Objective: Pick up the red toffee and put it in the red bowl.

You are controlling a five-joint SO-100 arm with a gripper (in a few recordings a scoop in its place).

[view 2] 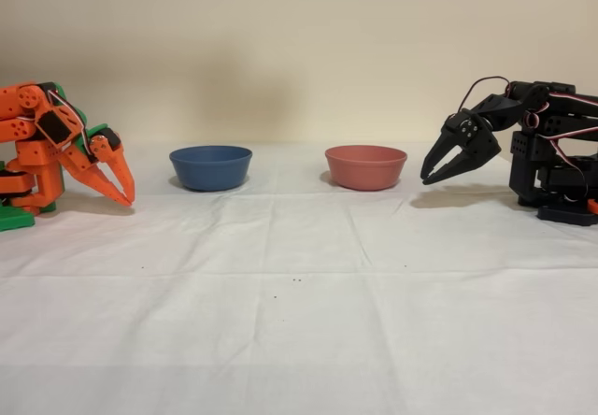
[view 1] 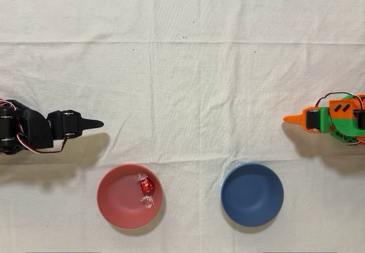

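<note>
The red toffee [view 1: 146, 186] lies inside the red bowl [view 1: 114, 202], toward its right side in the overhead view, with its clear wrapper ends spread above and below it. In the fixed view the bowl's wall [view 2: 365, 168] hides the candy. My black gripper [view 1: 98, 124] is drawn back at the left edge, above and to the left of the bowl, clear of it. From the side, the gripper [view 2: 428, 179] hangs just right of the bowl, tips pointing down, jaws together and holding nothing.
A dark blue bowl [view 1: 252, 194] sits to the right of the red one in the overhead view, and to its left [view 2: 210, 166] in the fixed view. The idle orange arm [view 1: 328, 119] rests at the opposite edge. A wrinkled white cloth [view 1: 182, 65] covers the table.
</note>
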